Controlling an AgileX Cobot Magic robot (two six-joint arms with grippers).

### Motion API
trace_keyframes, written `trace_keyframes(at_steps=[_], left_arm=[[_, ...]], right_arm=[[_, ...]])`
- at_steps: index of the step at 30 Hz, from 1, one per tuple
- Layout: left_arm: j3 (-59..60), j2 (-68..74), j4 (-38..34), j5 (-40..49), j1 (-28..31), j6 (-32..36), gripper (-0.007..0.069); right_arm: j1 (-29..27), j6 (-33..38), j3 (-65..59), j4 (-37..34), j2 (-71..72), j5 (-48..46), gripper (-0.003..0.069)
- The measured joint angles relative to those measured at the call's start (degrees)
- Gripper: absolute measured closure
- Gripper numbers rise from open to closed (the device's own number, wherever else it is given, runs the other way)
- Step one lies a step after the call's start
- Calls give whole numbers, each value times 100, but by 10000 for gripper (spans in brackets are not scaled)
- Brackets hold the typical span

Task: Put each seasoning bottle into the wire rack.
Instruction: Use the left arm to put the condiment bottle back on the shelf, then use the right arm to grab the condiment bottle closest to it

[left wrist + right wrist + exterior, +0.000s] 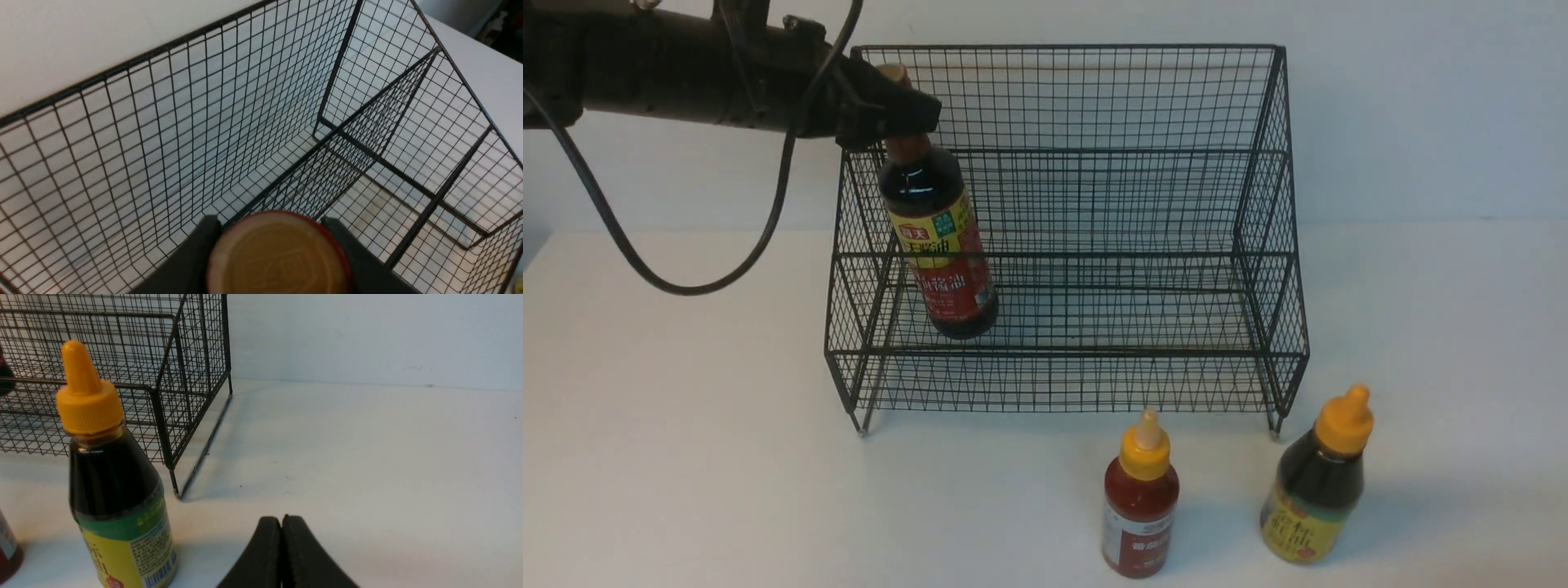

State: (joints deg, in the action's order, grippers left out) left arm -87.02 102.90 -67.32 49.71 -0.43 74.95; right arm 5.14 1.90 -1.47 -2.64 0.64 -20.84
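Rack [1062, 46] thin black metal wire, faint sheen; tall bottle [939, 245] glossy dark, gold cap [278, 257] smooth, label slick print; red bottle [1139, 514] and squat bottle [1315, 498] shiny, plastic-looking, smooth yellow plastic nozzles; table [686, 449] matt white, smooth; right gripper [281, 520] matt black.

- Your front camera looks forward and down at the whole wire rack [1094, 204].
- Your left wrist camera looks closely down into it.
- Your right wrist camera sits low over the surface [367, 457], sharing the rack's corner.
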Motion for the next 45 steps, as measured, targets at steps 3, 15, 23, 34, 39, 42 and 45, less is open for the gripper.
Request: trace_keyframes(at_steps=[3, 15, 23, 34, 39, 42, 45], left_arm=[[-11, 0, 19, 37, 0, -7, 355], [-11, 12, -176, 207, 27, -99, 328], [-251, -22, -909, 443, 27, -175, 261], [-540, -625, -46, 556, 34, -561, 335], [-559, -1407, 815, 890, 199, -1650, 514], [-567, -2183, 1869, 1610, 350, -2495, 615], [-579, -2621, 2686, 2066, 364, -2989, 629]], right_arm=[[0, 0, 0, 0, 0, 0, 673], [0, 0, 0, 0, 0, 0, 673], [0, 0, 0, 0, 0, 0, 673], [0, 0, 0, 0, 0, 0, 673], [0, 0, 0, 0, 0, 0, 673], [0, 0, 0, 0, 0, 0, 673], [0, 0, 0, 0, 0, 0, 673]])
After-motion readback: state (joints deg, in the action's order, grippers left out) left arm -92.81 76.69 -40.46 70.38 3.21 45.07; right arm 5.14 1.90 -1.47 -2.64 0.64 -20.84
